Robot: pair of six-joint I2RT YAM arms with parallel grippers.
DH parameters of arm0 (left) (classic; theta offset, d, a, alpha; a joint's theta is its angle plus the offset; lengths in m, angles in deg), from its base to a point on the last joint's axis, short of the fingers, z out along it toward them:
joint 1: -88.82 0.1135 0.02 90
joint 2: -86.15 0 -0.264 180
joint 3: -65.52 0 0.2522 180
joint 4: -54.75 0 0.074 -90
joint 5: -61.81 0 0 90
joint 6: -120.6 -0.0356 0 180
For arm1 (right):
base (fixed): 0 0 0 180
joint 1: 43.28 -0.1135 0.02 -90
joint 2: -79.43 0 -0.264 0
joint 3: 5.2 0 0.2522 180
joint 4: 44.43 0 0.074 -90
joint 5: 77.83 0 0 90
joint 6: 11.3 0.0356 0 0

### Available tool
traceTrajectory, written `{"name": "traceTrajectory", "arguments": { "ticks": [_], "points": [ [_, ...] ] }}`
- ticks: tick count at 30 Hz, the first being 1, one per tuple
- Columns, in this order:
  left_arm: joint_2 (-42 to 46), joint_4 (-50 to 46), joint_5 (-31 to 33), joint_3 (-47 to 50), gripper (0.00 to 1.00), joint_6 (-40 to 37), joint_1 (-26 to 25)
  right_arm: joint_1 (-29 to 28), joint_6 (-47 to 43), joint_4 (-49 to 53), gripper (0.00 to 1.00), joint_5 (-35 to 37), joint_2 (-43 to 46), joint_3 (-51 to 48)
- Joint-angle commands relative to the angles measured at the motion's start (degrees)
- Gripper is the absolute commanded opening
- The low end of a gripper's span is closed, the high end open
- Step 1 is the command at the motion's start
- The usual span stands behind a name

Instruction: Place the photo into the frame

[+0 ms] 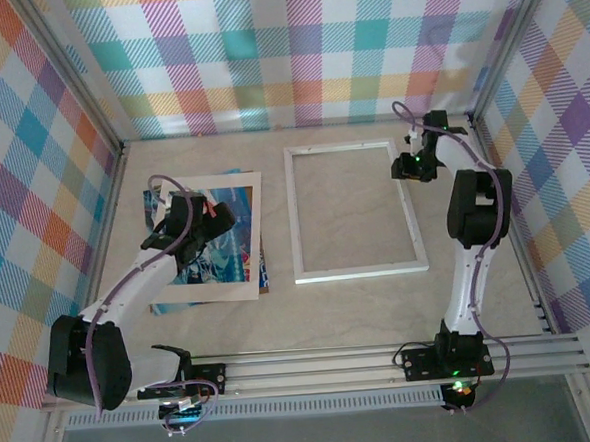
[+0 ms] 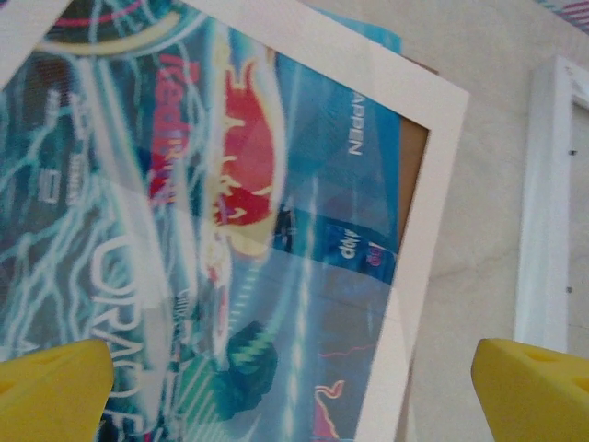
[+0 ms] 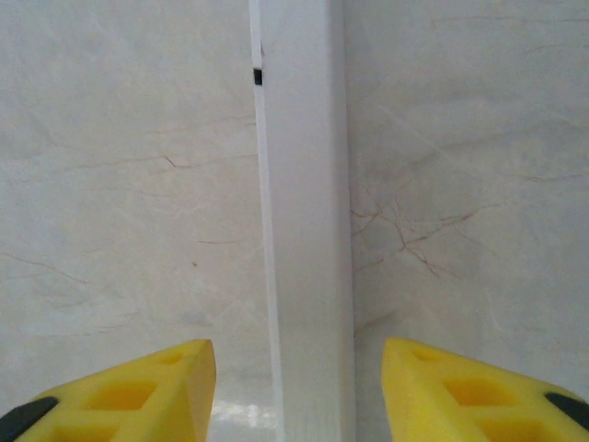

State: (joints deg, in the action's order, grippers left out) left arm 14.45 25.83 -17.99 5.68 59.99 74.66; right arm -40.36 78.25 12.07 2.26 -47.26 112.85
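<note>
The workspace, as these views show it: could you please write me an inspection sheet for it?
Surface: pale veined table.
Job's things: photo lies at left under a cream mat; frame lies flat at centre-right, apart, table showing through it.
Clutter: brown backing board peeks out beneath the photo.
Grippers: left gripper open above the photo; right gripper open, straddling the frame's right rail.
Cables: purple cable runs along each arm.
Surroundings: plaid walls on three sides; metal rail at the near edge.

White frame (image 1: 360, 271), blue-teal swirled photo (image 1: 225, 220), cream mat (image 1: 255, 233), yellow fingers (image 3: 138, 387), plaid walls (image 1: 265, 53).
</note>
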Motion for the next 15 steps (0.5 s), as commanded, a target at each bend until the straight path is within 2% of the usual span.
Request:
{"name": "traceTrajectory", "arguments": {
  "ticks": [1, 4, 8, 12, 15],
  "points": [
    [1.9, -2.6, 0.7, 0.5, 1.00, 1.8, 3.0, -1.1, 5.4, 0.9, 0.54, 1.4, 8.8, -1.7],
    [2.6, -2.4, -1.4, 2.2, 1.00, 3.4, 6.7, -3.6, 9.4, -0.1, 0.55, -0.1, 14.8, -6.0],
    [3.4, -1.3, -5.7, 5.4, 1.00, 6.1, 12.5, -10.6, 14.2, -3.1, 0.56, -0.5, 20.9, -12.5],
    [3.4, 2.6, -9.8, 8.9, 1.00, 9.1, 17.0, -21.0, 18.6, -6.0, 0.56, -0.1, 22.9, -15.4],
    [3.3, 4.4, -10.5, 10.6, 1.00, 10.0, 17.9, -28.4, 21.9, -7.1, 0.56, 1.4, 22.1, -15.5]
  ]
}}
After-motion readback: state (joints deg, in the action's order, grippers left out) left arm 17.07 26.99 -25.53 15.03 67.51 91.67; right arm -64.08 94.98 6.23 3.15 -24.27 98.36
